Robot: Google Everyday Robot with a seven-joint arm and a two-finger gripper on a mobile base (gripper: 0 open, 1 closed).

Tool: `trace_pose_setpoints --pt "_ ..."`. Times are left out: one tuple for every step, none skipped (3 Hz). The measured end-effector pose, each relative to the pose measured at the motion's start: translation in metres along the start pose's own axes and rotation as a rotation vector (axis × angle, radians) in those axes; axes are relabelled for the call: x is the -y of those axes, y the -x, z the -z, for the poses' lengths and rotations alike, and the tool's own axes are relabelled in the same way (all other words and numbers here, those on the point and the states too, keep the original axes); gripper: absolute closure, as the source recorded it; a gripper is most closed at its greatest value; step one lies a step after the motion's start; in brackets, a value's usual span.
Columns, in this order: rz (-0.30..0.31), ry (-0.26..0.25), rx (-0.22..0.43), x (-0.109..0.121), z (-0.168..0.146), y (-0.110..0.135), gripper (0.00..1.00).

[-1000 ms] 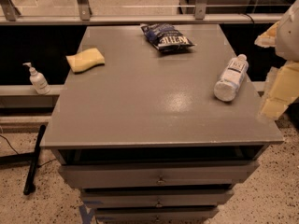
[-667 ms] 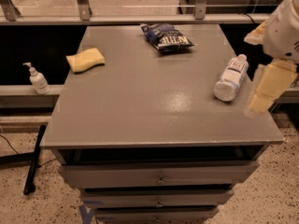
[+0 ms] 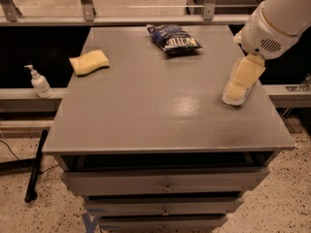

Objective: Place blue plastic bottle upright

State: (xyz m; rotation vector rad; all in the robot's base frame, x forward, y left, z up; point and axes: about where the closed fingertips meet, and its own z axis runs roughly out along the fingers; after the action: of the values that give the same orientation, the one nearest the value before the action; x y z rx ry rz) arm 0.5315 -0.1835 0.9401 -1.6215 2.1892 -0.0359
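The grey table (image 3: 146, 125), a cabinet top with drawers (image 3: 165, 183) stacked under its front edge, spreads out beneath the gripper and far to the left of it as the camera sees it. The white, rounded arm housing (image 3: 277, 18) comes in from the upper right corner and slopes down to the gripper (image 3: 241, 81), which is low over the right side of the table top, near its right edge. The gripper is open and grasping nothing. The cream-coloured gripper lies along the white plastic bottle (image 3: 231, 100) and covers most of it, so it stands in the way of the cap and the label. Only the pale, clear end nearest the camera shows, low on the table surface, and the bottle appears to lie on its side rather than stand. Beyond the gripper and to its left, by the far edge, lies a dark blue chip bag (image 3: 174, 38), well apart from it. Much farther left, across the table, a yellow sponge (image 3: 89, 62) rests near the left edge. Past that edge and off the table, a small white pump bottle (image 3: 39, 81) stands upright on a ledge, and below it a black pole (image 3: 36, 166) lies on the speckled floor.
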Motion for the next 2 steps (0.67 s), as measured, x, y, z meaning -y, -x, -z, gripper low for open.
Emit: trace_pose_setpoints --pt "-0.062 -0.014 -0.007 0.023 -0.020 -0.002 0.00" --pt "-0.159 -0.036 -0.053 0.040 -0.036 -0.007 0.00"
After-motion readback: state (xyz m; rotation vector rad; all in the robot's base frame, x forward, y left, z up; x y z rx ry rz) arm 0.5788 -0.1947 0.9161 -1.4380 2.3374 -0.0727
